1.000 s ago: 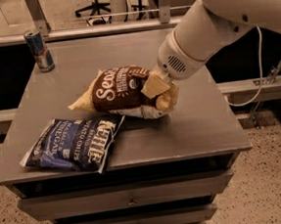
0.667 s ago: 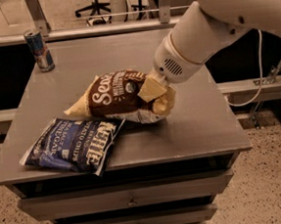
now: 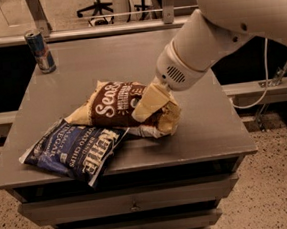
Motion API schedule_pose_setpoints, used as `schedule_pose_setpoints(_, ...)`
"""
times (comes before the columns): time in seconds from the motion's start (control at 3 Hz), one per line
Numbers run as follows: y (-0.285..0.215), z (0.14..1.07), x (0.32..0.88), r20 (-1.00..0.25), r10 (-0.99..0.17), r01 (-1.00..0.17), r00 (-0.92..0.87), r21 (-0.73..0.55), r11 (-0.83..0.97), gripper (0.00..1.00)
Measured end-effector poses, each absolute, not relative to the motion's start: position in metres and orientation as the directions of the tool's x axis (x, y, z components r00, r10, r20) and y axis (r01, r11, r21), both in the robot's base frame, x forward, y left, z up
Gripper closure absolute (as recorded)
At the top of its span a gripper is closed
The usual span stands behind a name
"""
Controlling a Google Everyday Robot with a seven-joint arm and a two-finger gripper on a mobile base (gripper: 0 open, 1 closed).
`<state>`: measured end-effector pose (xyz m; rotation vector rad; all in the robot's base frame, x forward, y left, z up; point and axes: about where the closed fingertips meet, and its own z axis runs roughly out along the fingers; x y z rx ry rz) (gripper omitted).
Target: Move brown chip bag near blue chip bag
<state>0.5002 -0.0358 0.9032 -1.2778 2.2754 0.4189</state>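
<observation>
- Camera view, jaws first: the gripper sits at the right end of the brown chip bag. Its tan fingers are open at the crumpled foil there. It has let go of the bag and holds nothing.
- Arm: the white forearm comes in from the upper right and slopes down to the wrist just above the bag's right end.
- Brown chip bag: lies across the middle of the table, script side up. Its right end is bunched at the open fingers and its tan left corner points down and left.
- Change over the last second: bag and gripper have travelled left and toward the front edge, and the bag now sits lower. Its left corner has closed right up on the blue chip bag.
- Blue chip bag: flat at the front-left of the table, one corner hanging over the edge, pushed a little toward the front edge since a second ago. The brown bag's lower edge now meets or slightly overlaps its upper right edge; I cannot tell which.
- Reading: the two bags are already side by side, so the carry looks essentially done. What remains is likely just lifting clear without dragging the bag.
- Blue can: upright at the back-left corner, well apart from both bags.
</observation>
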Motion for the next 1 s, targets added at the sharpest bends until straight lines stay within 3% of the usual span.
schedule_pose_setpoints(0.33,-0.05,0.902,0.499,-0.575,-0.692,-0.859,-0.437,0.04,0.51,0.0)
schedule_pose_setpoints(1.0,-0.159,0.952,0.518,-0.752,-0.604,-0.903,-0.264,-0.027,0.429,0.0)
